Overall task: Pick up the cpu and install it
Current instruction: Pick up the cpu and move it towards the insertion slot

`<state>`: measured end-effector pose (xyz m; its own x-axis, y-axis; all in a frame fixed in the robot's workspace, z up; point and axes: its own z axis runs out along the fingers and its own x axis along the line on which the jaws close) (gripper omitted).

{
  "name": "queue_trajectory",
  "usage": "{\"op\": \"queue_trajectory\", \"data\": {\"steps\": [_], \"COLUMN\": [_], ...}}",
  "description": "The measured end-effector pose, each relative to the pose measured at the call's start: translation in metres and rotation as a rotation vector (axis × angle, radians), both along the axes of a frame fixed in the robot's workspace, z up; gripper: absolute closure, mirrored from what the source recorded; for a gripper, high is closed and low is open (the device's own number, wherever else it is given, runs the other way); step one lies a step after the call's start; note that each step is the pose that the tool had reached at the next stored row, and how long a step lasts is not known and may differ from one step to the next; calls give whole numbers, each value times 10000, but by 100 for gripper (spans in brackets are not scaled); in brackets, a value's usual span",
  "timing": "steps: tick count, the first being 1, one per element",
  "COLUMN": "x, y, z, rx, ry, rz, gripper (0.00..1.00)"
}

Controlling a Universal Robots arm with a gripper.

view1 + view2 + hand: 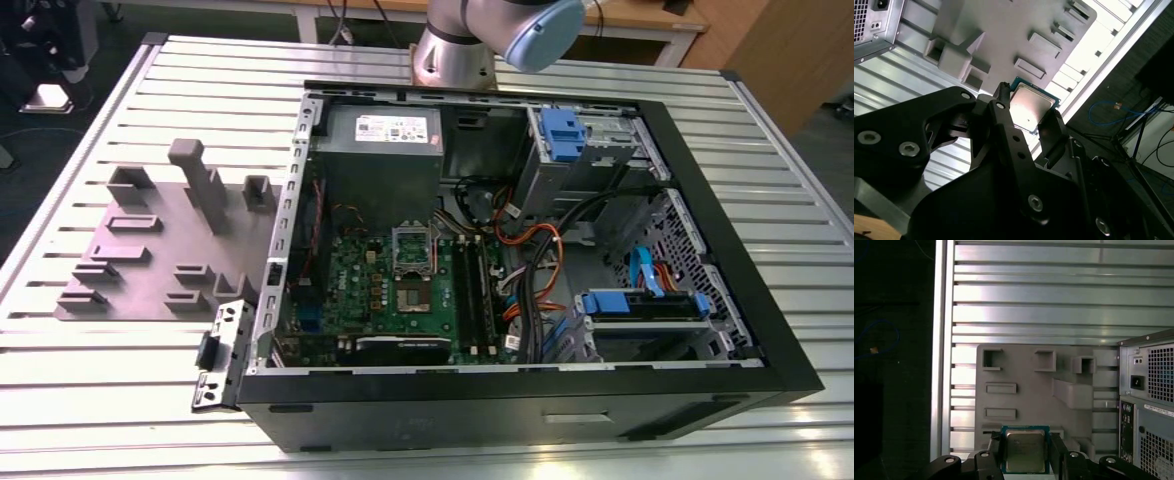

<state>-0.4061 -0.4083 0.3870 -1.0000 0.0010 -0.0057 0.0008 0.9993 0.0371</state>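
Evidently at the pick-up stage: the end effector (1024, 440) is closed on the cpu (1025, 454), gripping its opposite edges, with the grey holder tray (1024, 390) and desk (1054, 295) beyond its fingertips; seating it would likely demand square alignment over the socket (414, 248).

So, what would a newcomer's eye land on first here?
The shiny silver cpu, clamped in the black gripper, with the grey fixture tray beyond it in both wrist views. In the exterior view, the open computer case on the slatted metal table, its green motherboard exposed, takes up the middle.
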Motion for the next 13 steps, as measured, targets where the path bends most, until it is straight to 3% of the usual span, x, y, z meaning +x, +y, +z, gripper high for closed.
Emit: {"op": "queue_trajectory", "data": {"steps": [13], "x": [49], "y": [0], "z": [1], "rx": [-1], "ry": [1], "rz": [1], "gripper": [53]}}
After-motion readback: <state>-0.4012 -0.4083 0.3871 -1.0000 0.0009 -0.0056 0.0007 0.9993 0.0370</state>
